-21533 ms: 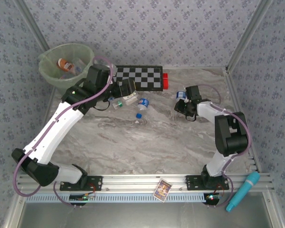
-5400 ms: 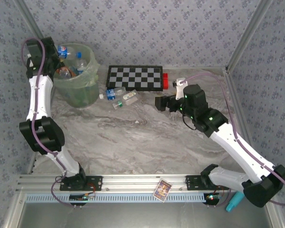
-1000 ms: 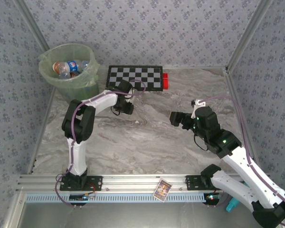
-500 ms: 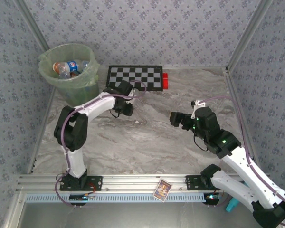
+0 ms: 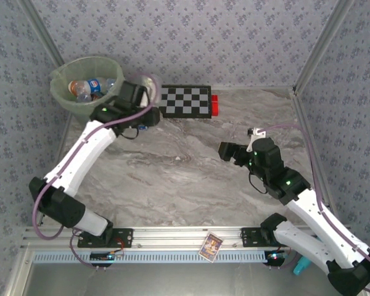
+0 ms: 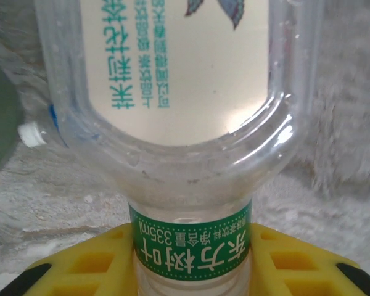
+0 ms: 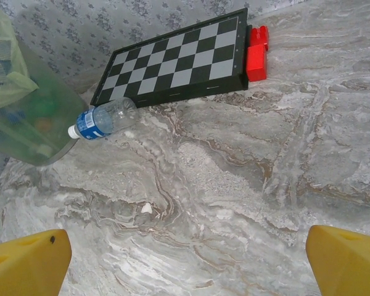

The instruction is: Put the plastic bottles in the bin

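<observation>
At the far left of the tabletop point(image 5: 191, 185), just beside the bin point(image 5: 94, 116), the left jaws are clamped on the narrow neck of a green-labelled bottle point(image 6: 185, 92). The yellow fingers point(image 6: 80, 268) press in on the neck from both sides. In the left wrist view the bottle's body runs off the top of the frame, so its far end is cut off. From above, the arm covers most of it.

The bin stands in the far left corner with several bottles point(image 5: 86, 86) piled inside. Through the cloudy wall and bag liner I can make out a blue label and little else.

A blue-labelled bottle point(image 7: 103, 119) lies on its side on the tabletop, between the bin and the near left corner of the checkerboard point(image 7: 179, 58). It is close to both, but I cannot tell whether it touches either. A red block point(image 7: 257, 52) sits right against the board's right end.

The right jaws hang spread wide and empty over the right side of the tabletop, well apart from everything. A white speck point(image 7: 147, 208) on the marble is too small to identify.
</observation>
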